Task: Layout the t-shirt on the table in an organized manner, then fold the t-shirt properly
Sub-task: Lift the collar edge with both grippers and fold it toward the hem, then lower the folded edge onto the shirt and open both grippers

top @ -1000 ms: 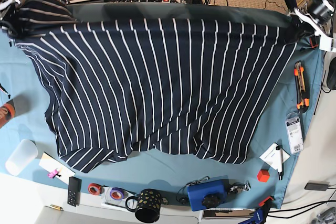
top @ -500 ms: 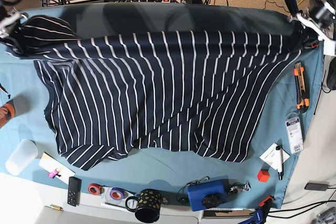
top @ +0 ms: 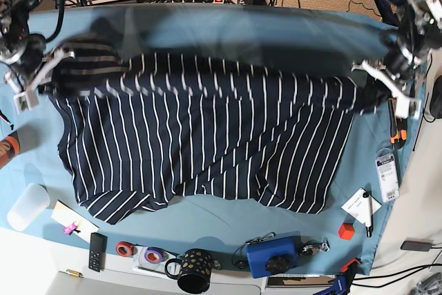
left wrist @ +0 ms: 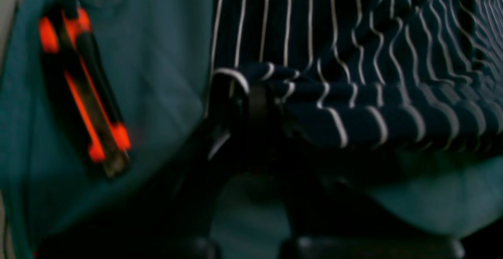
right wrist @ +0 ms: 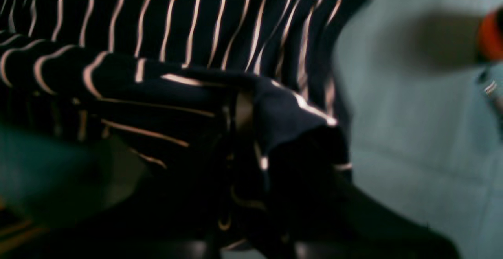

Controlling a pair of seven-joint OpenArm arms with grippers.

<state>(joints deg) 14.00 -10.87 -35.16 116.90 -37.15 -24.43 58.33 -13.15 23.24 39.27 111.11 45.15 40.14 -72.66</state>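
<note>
T-shirt: the t-shirt [top: 207,136] lay spread across the middle of the table [top: 228,29], its far edge lifted and doubled over toward the near side.
Change: half a second before, that far edge was nearer the top of the frame; it had come down, baring more teal cloth above.
Left gripper: the left gripper [top: 376,88], at the right of the base view, was clenched on the shirt's corner [left wrist: 275,94].
Right gripper: the right gripper [top: 48,77], at the left, was pinched on the opposite corner [right wrist: 251,109].
Nearby: an orange-and-black cutter [top: 394,112] lay just beside the left gripper.
Front edge: a blue box [top: 273,255] and a dotted mug [top: 195,267] stood clear of the shirt.
</note>
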